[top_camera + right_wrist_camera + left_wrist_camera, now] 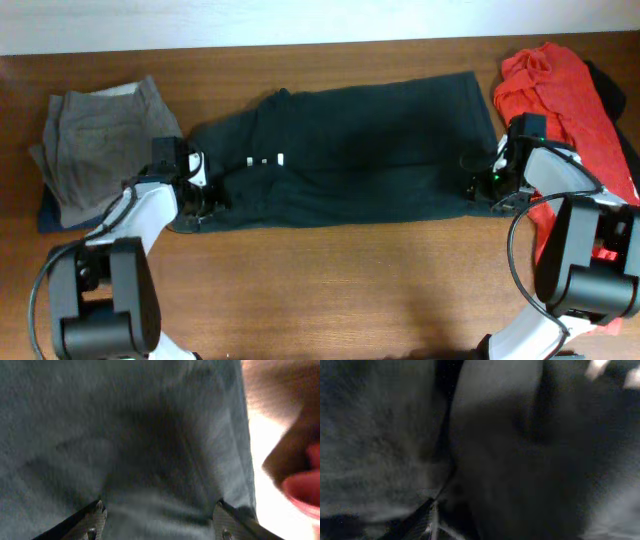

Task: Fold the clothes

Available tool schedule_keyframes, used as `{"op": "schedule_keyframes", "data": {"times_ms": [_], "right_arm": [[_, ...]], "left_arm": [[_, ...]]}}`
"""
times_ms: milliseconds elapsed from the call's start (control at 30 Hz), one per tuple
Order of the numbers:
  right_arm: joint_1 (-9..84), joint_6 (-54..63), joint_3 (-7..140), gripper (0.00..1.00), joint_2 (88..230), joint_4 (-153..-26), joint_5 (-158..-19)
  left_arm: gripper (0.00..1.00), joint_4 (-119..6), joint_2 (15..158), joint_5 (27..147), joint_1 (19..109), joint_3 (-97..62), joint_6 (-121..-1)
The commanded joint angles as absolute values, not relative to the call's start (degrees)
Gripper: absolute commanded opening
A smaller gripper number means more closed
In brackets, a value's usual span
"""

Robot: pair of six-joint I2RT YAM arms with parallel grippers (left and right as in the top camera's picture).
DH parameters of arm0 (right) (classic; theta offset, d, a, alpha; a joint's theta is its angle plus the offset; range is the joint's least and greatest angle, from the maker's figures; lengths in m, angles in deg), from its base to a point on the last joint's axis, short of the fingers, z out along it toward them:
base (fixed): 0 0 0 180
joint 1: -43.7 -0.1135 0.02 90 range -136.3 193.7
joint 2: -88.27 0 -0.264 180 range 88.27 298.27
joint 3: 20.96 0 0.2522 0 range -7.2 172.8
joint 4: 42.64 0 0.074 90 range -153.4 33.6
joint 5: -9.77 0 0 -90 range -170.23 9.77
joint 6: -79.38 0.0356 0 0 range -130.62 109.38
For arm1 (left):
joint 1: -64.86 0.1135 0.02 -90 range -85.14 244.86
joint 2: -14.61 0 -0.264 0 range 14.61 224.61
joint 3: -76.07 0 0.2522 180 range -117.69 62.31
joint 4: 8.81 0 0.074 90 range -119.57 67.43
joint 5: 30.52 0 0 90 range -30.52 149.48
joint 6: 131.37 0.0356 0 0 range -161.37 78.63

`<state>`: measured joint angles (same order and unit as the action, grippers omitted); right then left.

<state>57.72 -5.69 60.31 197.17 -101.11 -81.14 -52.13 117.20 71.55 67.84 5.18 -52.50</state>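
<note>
Trousers (350, 150) between khaki pile (100, 140), red heap (560, 90)

Overhead looks down; both wrist views hug the dark trousers (340, 150).

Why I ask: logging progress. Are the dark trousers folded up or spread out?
Spread out: the dark trousers lie full length across the table, neither end folded over.

Robot lab bench: wooden table (340, 290), two mounted arms (100, 290), sorted garment piles (100, 140).
</note>
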Motion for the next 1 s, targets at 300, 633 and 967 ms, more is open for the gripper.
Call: {"op": "schedule_keyframes", "data": {"times_ms": [300, 633, 967], "right_arm": [[59.2, 1.5, 59.5, 0.66, 199.3, -122.2, -77.9], [63.1, 3.4, 59.5, 0.66, 199.2, -126.0, -75.4], [63.1, -2.3, 64.2, 0.70, 184.0, -123.8, -84.5]], "left_arm": [[0.45, -77.5, 122.2, 64.1, 68.0, 6.2, -53.8], [0.45, -77.1, 122.2, 58.1, 71.1, 6.2, -54.0], [0.51, -77.1, 118.0, 65.8, 71.7, -2.4, -52.0]]}}
